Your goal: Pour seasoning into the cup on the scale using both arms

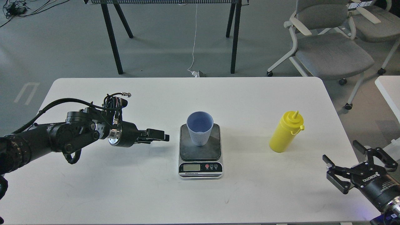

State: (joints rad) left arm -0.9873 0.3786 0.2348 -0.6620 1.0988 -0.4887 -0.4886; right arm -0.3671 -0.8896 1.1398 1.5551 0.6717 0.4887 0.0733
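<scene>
The yellow seasoning bottle (pixel 285 133) stands upright on the white table (pixel 250 97), right of the scale, with nothing holding it. The light blue cup (pixel 200 128) stands upright on the dark platform of the scale (pixel 200 162) at the table's middle. My right gripper (pixel 340 150) is open and empty near the table's front right corner, well apart from the bottle. My left gripper (pixel 165 136) points right at cup height, a short gap left of the cup. Its fingers overlap side-on, so I cannot tell their state.
Grey office chairs (pixel 328 47) stand beyond the table's far right corner. Black legs of another table (pixel 114 40) and a white cable (pixel 194 40) are on the floor behind. Another white table's edge (pixel 389 93) shows at the far right.
</scene>
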